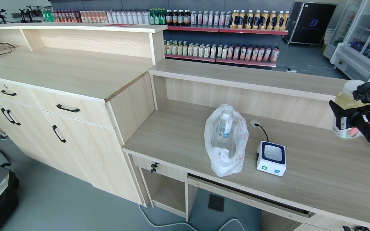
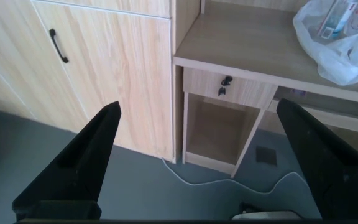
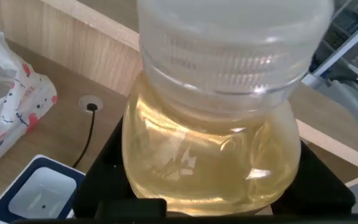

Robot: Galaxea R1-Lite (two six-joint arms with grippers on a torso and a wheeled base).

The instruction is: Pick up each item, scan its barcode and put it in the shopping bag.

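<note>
A clear bottle of yellow liquid (image 1: 345,98) (image 3: 210,155) with a white cap is up in the air over the far right of the wooden counter (image 1: 316,166), and my right gripper (image 1: 348,104) (image 3: 213,202) is shut on its body. A white plastic shopping bag (image 1: 225,154) (image 2: 337,50) stands open mid-counter with a clear water bottle (image 1: 226,123) upright inside. Just right of the bag lies the white and blue barcode scanner (image 1: 271,157) (image 3: 36,193). My left gripper (image 2: 197,106) hangs open and empty over the floor, in front of the cabinets.
The scanner's cable runs to a hole (image 1: 255,123) behind it. A raised ledge (image 1: 246,77) backs the counter and a taller cabinet block (image 1: 69,70) stands to the left. Shelves of drink bottles (image 1: 220,32) line the rear wall. A drawer with keys (image 1: 154,166) is under the counter.
</note>
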